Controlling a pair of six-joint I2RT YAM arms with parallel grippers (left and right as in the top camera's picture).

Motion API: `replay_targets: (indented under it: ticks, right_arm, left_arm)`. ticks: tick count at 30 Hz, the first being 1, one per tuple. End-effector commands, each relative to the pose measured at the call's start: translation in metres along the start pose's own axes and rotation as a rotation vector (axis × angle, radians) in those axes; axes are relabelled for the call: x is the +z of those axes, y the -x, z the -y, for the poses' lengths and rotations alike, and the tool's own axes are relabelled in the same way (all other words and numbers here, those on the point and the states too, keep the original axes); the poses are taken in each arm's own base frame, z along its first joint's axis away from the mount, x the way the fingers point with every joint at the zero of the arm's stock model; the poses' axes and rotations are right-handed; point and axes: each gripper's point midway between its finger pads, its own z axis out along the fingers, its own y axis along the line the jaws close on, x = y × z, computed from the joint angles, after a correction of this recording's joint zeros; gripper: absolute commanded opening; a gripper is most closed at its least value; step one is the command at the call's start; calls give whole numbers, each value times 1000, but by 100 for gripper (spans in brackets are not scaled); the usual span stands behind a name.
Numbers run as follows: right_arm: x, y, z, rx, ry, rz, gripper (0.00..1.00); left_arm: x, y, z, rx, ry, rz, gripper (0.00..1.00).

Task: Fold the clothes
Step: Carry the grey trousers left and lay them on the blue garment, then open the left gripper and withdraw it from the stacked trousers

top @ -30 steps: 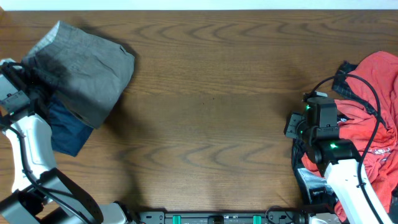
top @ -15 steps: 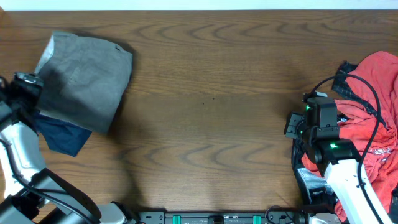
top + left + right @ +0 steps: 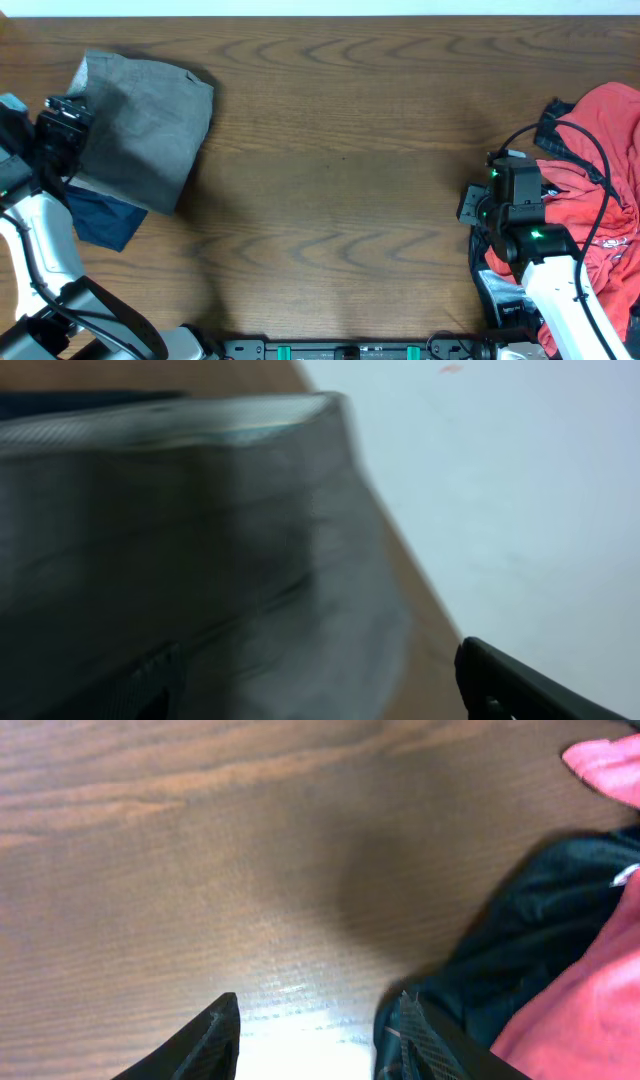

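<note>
Overlapping navy shorts [image 3: 100, 222]: grey shorts [image 3: 140, 120] | left tool [image 3: 318, 670] cropped, blurred

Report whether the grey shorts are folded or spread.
Folded: the plain grey cotton shorts form one compact block, no separate legs showing.

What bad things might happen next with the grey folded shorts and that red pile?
1. The left gripper sits right at the edge of the folded grey cotton shorts. A careless move might drag them, undo the fold, or slide them off the dark navy folded shorts underneath.
2. The right arm's own black cable loops above the crumpled red garment, so the right gripper may snag it when grabbing there.
</note>
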Motion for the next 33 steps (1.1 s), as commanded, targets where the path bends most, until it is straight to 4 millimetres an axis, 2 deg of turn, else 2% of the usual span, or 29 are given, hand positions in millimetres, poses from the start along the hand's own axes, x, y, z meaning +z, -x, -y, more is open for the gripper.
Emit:
replay_targets:
  ticks: [1,6,12,15,17,20,22,26,30,33]
  right_arm:
    - [-2,1,4,-7,-16,-3,50]
    - [-2,-6,6,-10,-25,-31,50]
    - [-2,-8,7,-10,-26,-37,51]
    - [-2,-11,8,-11,-31,-51,51]
    - [-2,-12,8,-12,-33,-57,51]
    - [-2,-12,8,-12,-33,-55,52]
    - [-2,-12,8,-12,-32,-53,52]
    - [-2,-11,7,-11,-25,-52,56]
    - [-1,-12,-10,-8,66,-68,60]
    - [3,-13,-20,-6,121,-84,61]
  left_arm:
    - [-2,21,-48,16,251,123,87]
    - [2,27,-89,-9,404,158,87]
    - [30,0,-135,-58,484,50,87]
    - [36,-7,-140,-73,473,17,87]
    - [38,-4,-130,-67,424,19,90]
    - [38,7,-97,-40,285,37,94]
    - [30,17,-70,-9,195,64,98]
    - [1,30,-15,66,78,126,98]
    - [-17,20,39,174,-10,143,98]
    - [-18,-7,71,237,-43,103,98]
